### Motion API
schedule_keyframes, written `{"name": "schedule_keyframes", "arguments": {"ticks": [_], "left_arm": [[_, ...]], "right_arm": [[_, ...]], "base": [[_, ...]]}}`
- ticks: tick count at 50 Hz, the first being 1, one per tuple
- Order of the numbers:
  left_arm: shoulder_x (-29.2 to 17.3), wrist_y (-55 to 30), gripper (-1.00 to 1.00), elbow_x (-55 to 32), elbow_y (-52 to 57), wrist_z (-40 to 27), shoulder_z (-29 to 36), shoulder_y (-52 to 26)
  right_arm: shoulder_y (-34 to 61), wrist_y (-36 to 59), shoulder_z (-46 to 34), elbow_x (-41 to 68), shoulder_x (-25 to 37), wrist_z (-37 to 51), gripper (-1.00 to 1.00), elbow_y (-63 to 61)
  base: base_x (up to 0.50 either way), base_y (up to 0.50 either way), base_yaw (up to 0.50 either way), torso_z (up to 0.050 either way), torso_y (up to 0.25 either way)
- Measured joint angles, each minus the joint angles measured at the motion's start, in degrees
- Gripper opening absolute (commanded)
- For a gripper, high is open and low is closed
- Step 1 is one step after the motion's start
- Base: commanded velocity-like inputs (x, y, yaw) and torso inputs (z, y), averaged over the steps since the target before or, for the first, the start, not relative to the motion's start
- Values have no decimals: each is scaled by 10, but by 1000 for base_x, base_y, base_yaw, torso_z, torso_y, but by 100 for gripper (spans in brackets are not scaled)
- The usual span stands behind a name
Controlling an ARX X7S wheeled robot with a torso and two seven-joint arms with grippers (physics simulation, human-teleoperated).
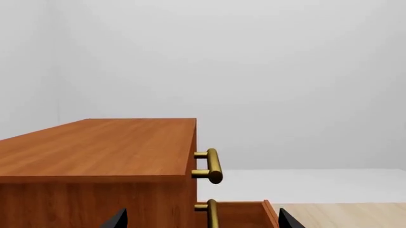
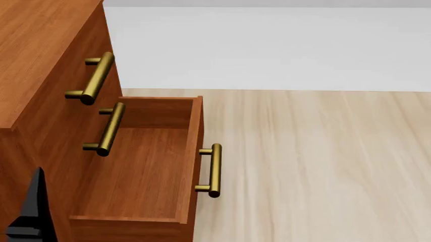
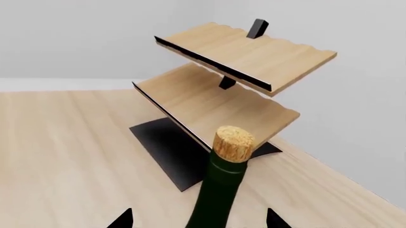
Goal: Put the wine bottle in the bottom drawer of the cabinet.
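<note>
The bottom drawer (image 2: 138, 166) of the cabinet (image 2: 37, 55) stands pulled out and bare inside, its brass bar handle (image 2: 213, 170) facing the pale wood floor (image 2: 323, 161), so the opening step looks done and the step in hand appears to be carrying the bottle over for placement. The wine bottle (image 3: 222, 190) shows only in the right wrist view, its dark-green neck and tan cork (image 3: 233, 143) rising between the two dark fingertips of the right gripper (image 3: 198, 219); the jaws sit either side of the glass low in the picture and seem clamped on it, though the contact itself lies below the edge of the view. Behind the bottle stands a light-wood slanted rack (image 3: 235, 80) on a black base, near a white wall. The bottle and right arm are absent from the head view, so they are probably still well away from the drawer. The next move likely calls for swinging the right arm across to the open drawer and tilting the bottle to lie flat, since the box looks shallow. The left gripper (image 1: 198, 221) is near the cabinet's side, only its two dark tips showing, spread apart with nothing between them, looking along the top and past the upper handle (image 1: 212, 166).
</note>
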Motion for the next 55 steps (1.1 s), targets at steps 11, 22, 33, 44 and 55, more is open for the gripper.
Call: {"name": "schedule_keyframes", "arguments": {"ticks": [11, 22, 33, 44, 55], "left_arm": [[1, 0, 100, 0, -1, 0, 1, 0], [1, 0, 100, 0, -1, 0, 1, 0], [2, 1, 100, 2, -3, 1, 3, 0], [3, 1, 100, 3, -6, 3, 4, 0], [3, 0, 100, 2, -7, 3, 5, -1]], "right_arm": [[12, 0, -1, 0, 6, -2, 100, 20], [22, 6, 5, 7, 14, -6, 100, 32], [31, 17, 9, 14, 23, -8, 100, 32], [42, 30, 6, 18, 32, -8, 100, 32], [58, 34, 1, 20, 38, -13, 100, 49]], "base": [[0, 0, 0, 0, 0], [0, 0, 0, 0, 0], [0, 0, 0, 0, 0], [0, 0, 0, 0, 0], [0, 0, 0, 0, 0]]}}
